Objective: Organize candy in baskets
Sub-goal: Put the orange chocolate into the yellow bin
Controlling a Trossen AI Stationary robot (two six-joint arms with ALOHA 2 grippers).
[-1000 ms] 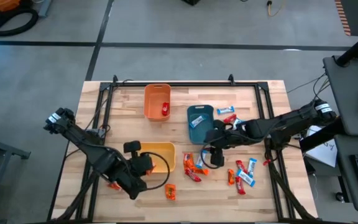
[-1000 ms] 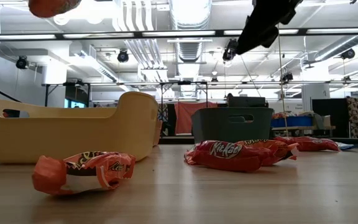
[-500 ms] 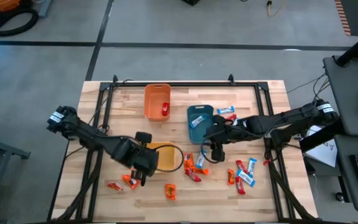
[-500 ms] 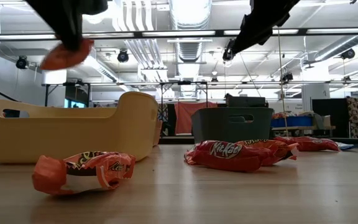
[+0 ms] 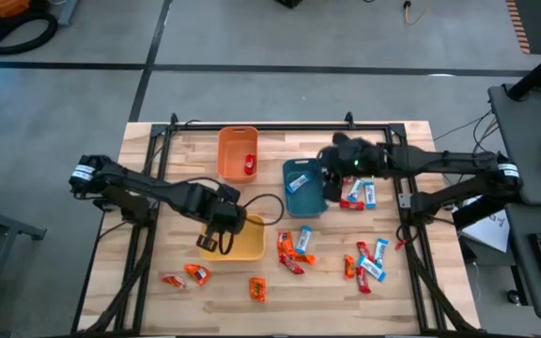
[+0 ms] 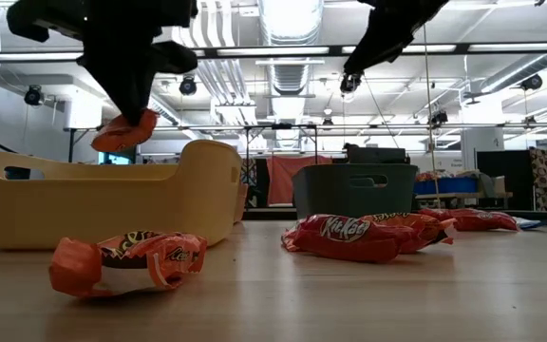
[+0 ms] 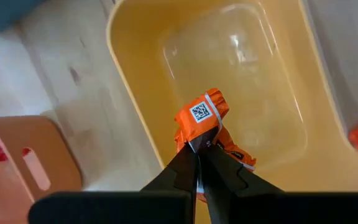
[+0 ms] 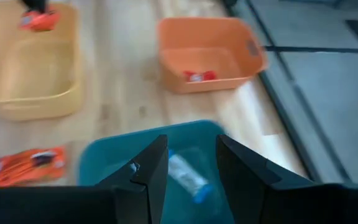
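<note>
My left gripper (image 5: 218, 235) hangs over the yellow basket (image 5: 252, 246), shut on an orange candy (image 7: 205, 122), which also shows above the basket's rim in the low view (image 6: 126, 131). My right gripper (image 8: 191, 163) is open with nothing between its fingers. It stands over the dark teal basket (image 5: 299, 192), in which a light blue candy (image 8: 188, 175) lies. A red candy (image 5: 250, 165) lies in the orange basket (image 5: 236, 145). More candy lies loose on the table. My left gripper pinches the orange candy between its two fingertips (image 7: 185, 163), on the wrapper's lower part (image 7: 197, 142). The fingers come from above, pointing steeply down. The candy is lifted clear over the yellow basket's inside, hanging tilted below the fingers (image 6: 126, 131).
Red and orange candies (image 5: 294, 249) lie right of the yellow basket. Blue and red ones (image 5: 357, 193) lie at the right (image 5: 369, 258) and beside the teal basket. Orange candies (image 5: 195, 273) (image 5: 256, 288) lie near the front edge. A cable (image 5: 269, 202) loops by the yellow basket.
My left gripper has carried the orange candy from the table's front left toward the far edge, over the yellow basket, sinking and rolling as it went. My right gripper has gone from the loose candies right of the yellow basket toward the far edge, over the teal basket.
</note>
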